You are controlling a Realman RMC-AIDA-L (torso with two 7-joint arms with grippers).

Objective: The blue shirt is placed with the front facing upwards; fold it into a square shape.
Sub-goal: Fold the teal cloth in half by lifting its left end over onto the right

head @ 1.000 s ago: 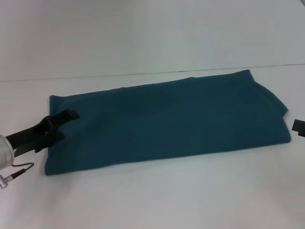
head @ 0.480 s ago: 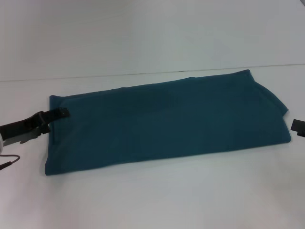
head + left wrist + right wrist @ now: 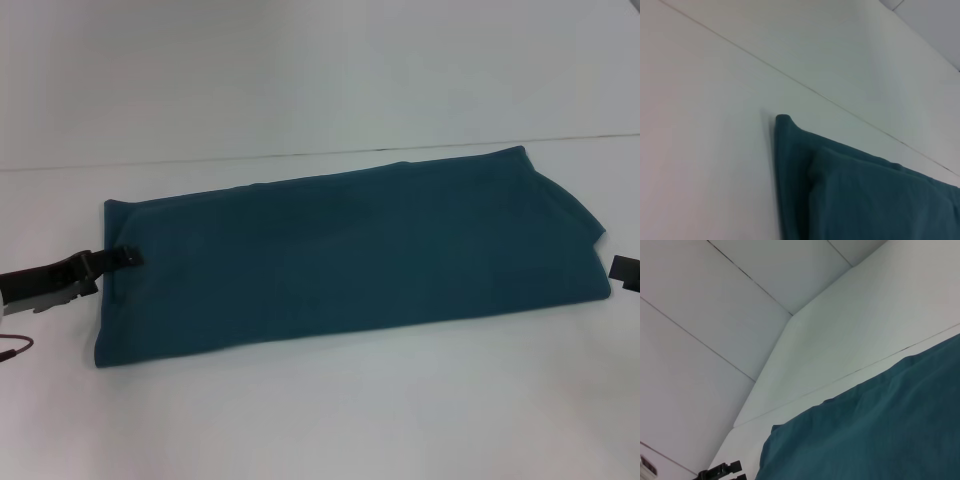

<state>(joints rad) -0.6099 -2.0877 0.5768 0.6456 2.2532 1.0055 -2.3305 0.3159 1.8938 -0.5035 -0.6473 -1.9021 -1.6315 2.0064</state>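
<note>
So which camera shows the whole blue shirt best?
The head view: the blue shirt lies there entire, folded into a long band. The left wrist view shows only one corner, the right wrist view one end.

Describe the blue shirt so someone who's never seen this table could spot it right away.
On the white table, the blue shirt lies flat across the middle as a long folded teal band. The left gripper sits at its left end, the right gripper just off its right end. It is the only cloth there, plain-faced.
</note>
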